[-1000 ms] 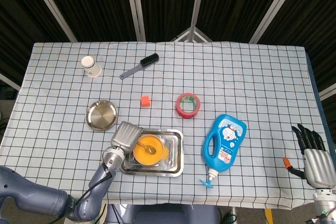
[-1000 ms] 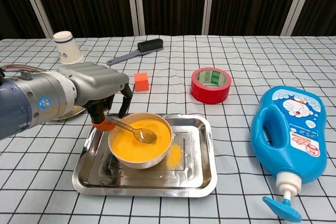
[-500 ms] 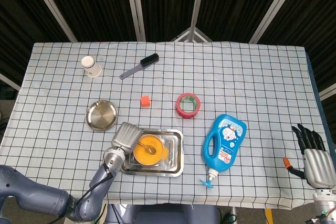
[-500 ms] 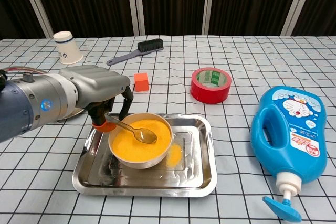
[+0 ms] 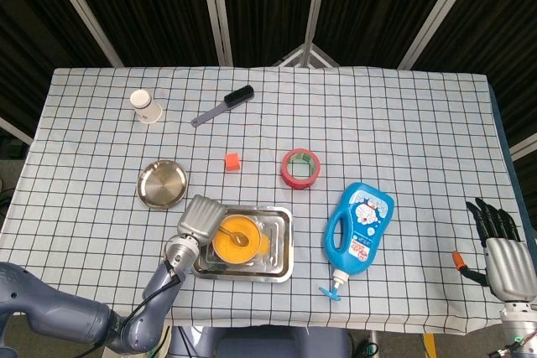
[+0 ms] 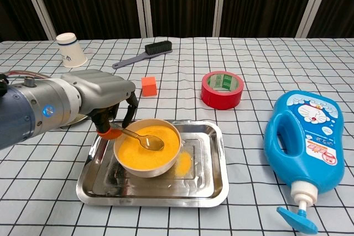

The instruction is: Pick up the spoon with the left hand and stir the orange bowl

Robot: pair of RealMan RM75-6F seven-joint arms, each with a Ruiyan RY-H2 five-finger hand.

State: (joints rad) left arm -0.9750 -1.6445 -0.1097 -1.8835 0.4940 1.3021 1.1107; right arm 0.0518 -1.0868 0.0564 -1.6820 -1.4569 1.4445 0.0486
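Observation:
The orange bowl (image 6: pixel 146 148) (image 5: pixel 238 243) sits in the left half of a steel tray (image 6: pixel 204 178) (image 5: pixel 281 249). A spoon (image 6: pixel 141 139) (image 5: pixel 236 236) lies with its scoop in the bowl's orange contents. My left hand (image 6: pixel 102 93) (image 5: pixel 200 218) hangs over the bowl's left rim and grips the spoon handle between its fingers. My right hand (image 5: pixel 502 251) shows only in the head view, at the table's right edge, fingers stretched out and holding nothing.
A blue detergent bottle (image 6: pixel 307 136) lies right of the tray. Red tape roll (image 6: pixel 222 89), orange cube (image 6: pixel 148 86), brush (image 6: pixel 142 53) and paper cup (image 6: pixel 70 50) stand further back. A small steel plate (image 5: pixel 162 184) lies behind my left hand.
The spoon's scoop has shifted slightly within the bowl and the bowl has nudged a little left; my left hand stays on the handle. The right hand has not moved.

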